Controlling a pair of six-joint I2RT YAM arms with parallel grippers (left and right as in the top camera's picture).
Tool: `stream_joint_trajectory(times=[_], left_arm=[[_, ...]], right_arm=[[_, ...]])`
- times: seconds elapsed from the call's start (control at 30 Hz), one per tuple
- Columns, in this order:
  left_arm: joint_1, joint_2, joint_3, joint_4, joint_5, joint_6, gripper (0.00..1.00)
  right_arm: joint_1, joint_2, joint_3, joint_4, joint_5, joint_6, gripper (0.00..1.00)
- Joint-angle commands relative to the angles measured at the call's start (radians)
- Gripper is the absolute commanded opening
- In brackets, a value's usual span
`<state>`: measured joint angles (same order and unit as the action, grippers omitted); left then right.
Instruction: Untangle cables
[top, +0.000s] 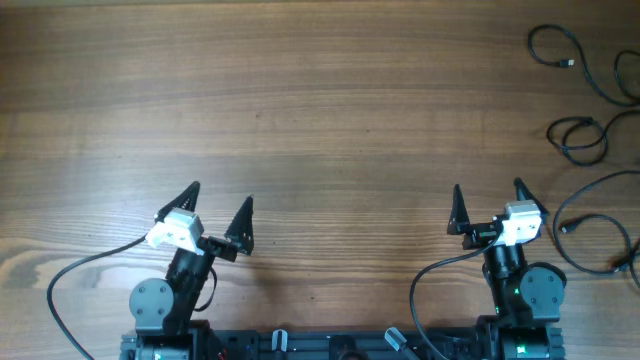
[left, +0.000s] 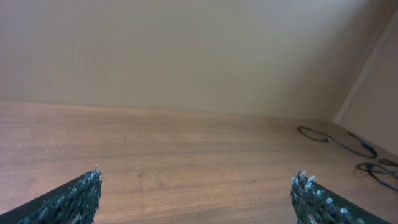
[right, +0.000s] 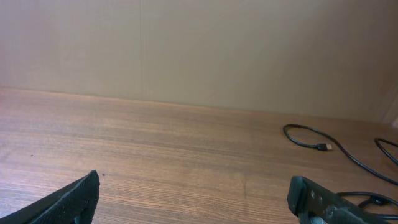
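Wooden table (top: 320, 100) spreads wide, cables (top: 578, 122) gathered at its right edge.

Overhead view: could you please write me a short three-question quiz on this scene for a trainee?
1. On which side of the brown wooden table, by the robot's own left and right, do the thin black cables lie?
2. True or false: the left gripper, with its black pointed fingers, is shut on a cable.
3. The right gripper is: A) open and empty; B) holding a plug; C) out of view.

Key: 1. The right side. 2. False: it is open and holds nothing. 3. A.
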<state>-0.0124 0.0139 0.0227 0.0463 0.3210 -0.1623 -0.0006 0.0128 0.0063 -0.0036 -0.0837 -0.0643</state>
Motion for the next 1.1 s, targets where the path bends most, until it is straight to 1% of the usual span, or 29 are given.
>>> stream_joint_trajectory(times=[0.0, 0.07, 0.1, 0.17, 0.37, 0.4, 0.5, 0.57, 0.7, 0.93, 1.0, 1.07], left_arm=[[0.011, -0.011, -0.017, 0.011, -0.016, 0.069, 1.0], [0.011, -0.011, -0.017, -0.056, -0.016, 0.163, 1.0], [0.011, -0.011, -0.017, -0.095, -0.031, 0.171, 1.0], [0.016, -0.011, -0.017, -0.103, -0.053, 0.156, 1.0], [0.045, -0.011, -0.017, -0.106, -0.055, 0.154, 1.0], [0.044, -0.011, -0.017, -0.107, -0.075, 0.148, 1.0], [0.044, -0.011, -0.017, -0.122, -0.232, 0.009, 1.0], [0.044, -0.011, -0.017, -0.126, -0.286, -0.026, 1.0], [0.044, -0.011, -0.017, -0.126, -0.282, 0.028, 1.0], [0.066, -0.011, -0.017, -0.127, -0.296, 0.026, 1.0], [0.066, -0.011, -0.017, -0.127, -0.297, -0.001, 1.0], [0.064, -0.011, -0.017, -0.126, -0.291, -0.003, 1.0]], right_arm=[[0.0, -0.008, 0.0, 0.003, 0.017, 0.012, 1.0], [0.0, -0.008, 0.0, 0.003, 0.017, 0.012, 1.0], [0.0, -0.008, 0.0, 0.003, 0.017, 0.012, 1.0], [0.0, -0.008, 0.0, 0.003, 0.017, 0.012, 1.0], [0.0, -0.008, 0.0, 0.002, 0.017, 0.012, 1.0], [0.0, -0.008, 0.0, 0.003, 0.017, 0.012, 1.0], [0.0, -0.008, 0.0, 0.003, 0.017, 0.012, 1.0], [0.0, -0.008, 0.0, 0.003, 0.017, 0.012, 1.0], [0.0, -0.008, 0.0, 0.003, 0.017, 0.013, 1.0], [0.0, -0.008, 0.0, 0.003, 0.017, 0.012, 1.0], [0.0, -0.008, 0.0, 0.003, 0.017, 0.012, 1.0], [0.0, -0.008, 0.0, 0.003, 0.017, 0.012, 1.0]])
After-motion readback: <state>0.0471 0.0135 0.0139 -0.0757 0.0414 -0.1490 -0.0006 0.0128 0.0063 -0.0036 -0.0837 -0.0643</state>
